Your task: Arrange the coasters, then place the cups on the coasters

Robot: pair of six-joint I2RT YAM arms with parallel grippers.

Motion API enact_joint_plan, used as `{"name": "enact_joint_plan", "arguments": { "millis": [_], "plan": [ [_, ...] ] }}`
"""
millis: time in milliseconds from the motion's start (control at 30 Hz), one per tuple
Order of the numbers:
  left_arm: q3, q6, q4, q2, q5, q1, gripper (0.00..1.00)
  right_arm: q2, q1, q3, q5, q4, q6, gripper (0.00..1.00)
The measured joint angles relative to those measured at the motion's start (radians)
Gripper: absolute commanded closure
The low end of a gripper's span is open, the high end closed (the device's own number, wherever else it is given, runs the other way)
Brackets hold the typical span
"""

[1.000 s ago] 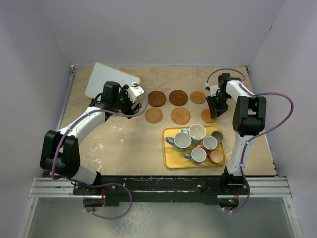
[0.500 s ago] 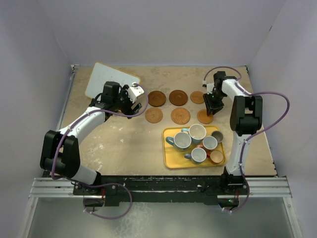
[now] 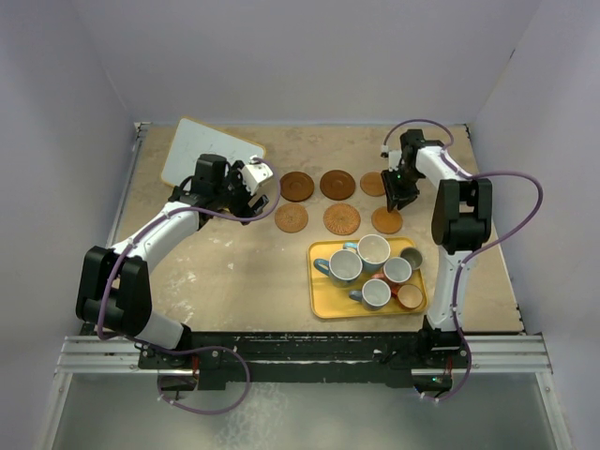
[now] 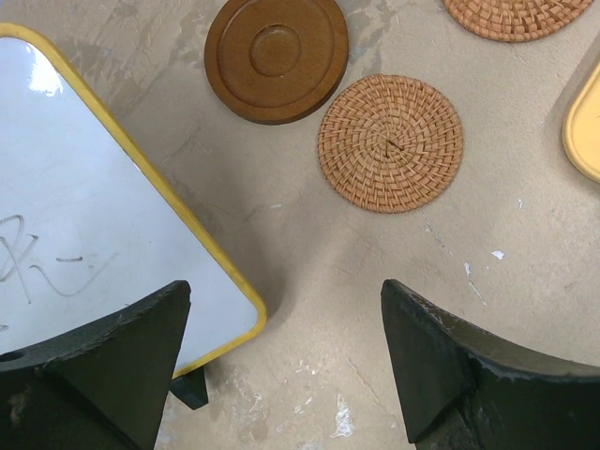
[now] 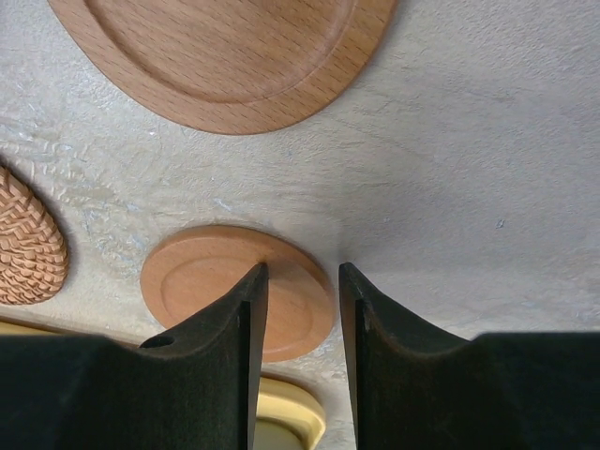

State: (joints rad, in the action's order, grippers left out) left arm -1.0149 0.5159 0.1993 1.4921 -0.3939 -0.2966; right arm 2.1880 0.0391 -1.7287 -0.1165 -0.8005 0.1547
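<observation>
Six coasters lie in two rows on the table. The back row has two dark wooden ones [image 3: 297,186] [image 3: 337,184] and a light one [image 3: 373,183]. The front row has two woven ones [image 3: 292,218] [image 3: 341,219] and a light one [image 3: 386,222]. Several cups [image 3: 374,249] stand on the yellow tray [image 3: 323,305]. My right gripper [image 3: 397,194] hovers between the two light coasters [image 5: 225,56] [image 5: 197,281], its jaws a narrow gap apart with the edge of the front one between them [image 5: 302,272]. My left gripper [image 3: 258,178] stands wide open [image 4: 286,309] over bare table, near a dark coaster [image 4: 277,56] and a woven coaster [image 4: 391,142].
A white board with a yellow rim [image 3: 208,150] lies at the back left, its corner under my left gripper [image 4: 84,216]. The tray's rim [image 5: 291,412] sits just in front of the right gripper. Walls close in the table on three sides.
My right gripper has moved back and left, shifting the front-right light coaster, which lies flat on the table. Its jaws narrowed a little. The left arm has not moved.
</observation>
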Motion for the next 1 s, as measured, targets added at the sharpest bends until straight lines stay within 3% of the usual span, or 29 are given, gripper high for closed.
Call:
{"name": "enact_joint_plan", "arguments": {
  "millis": [1000],
  "plan": [
    [0.0,0.0,0.0,0.0,-0.002,0.0,0.21,0.038,0.028,-0.061,-0.007,-0.003,-0.066,0.69]
  ]
}}
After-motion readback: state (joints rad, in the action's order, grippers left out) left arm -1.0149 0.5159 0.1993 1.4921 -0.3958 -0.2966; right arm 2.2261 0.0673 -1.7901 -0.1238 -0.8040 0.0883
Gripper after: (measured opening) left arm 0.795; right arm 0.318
